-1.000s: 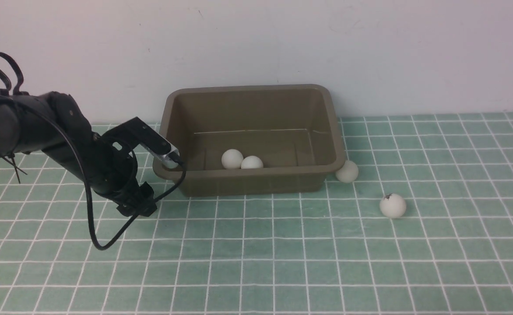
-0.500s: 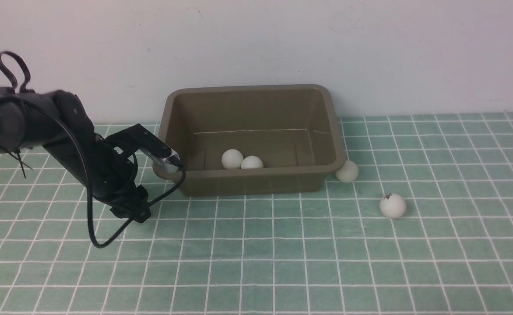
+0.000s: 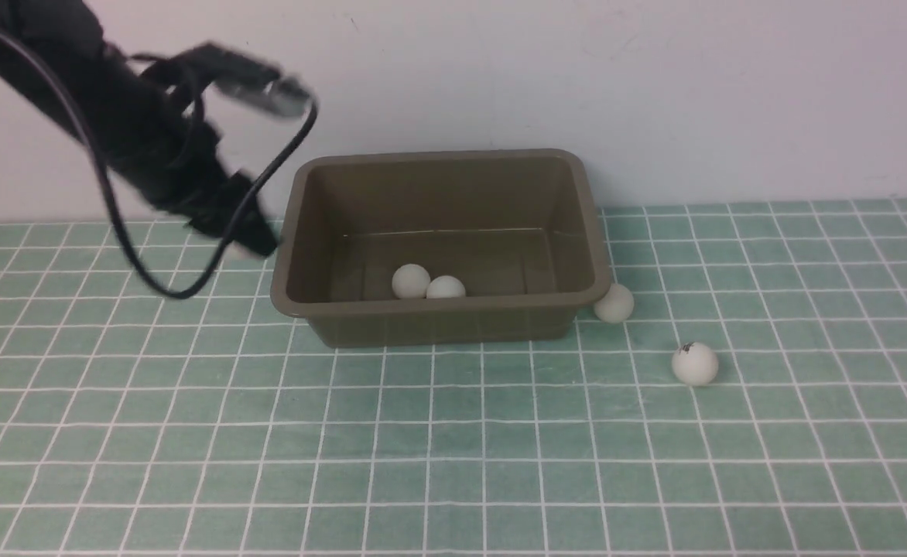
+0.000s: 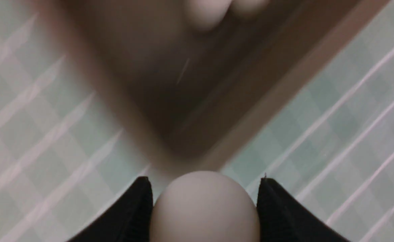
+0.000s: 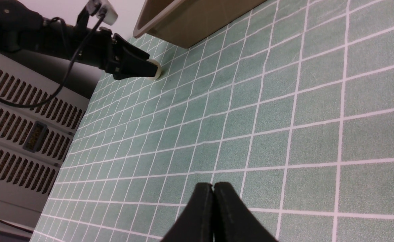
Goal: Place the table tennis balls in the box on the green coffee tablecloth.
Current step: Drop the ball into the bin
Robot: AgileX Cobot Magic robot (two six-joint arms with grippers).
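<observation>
While gripping a ball (image 4: 205, 210), the left hand (image 3: 256, 166) hangs above the tablecloth (image 3: 453, 449).

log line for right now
left gripper: shut on ball | right gripper: shut, holding nothing | box: two balls inside | beside it: two balls

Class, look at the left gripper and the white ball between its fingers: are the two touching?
Touching: the left wrist view shows the left gripper's fingers pressed against opposite sides of the ball, with no gap at either side.
</observation>
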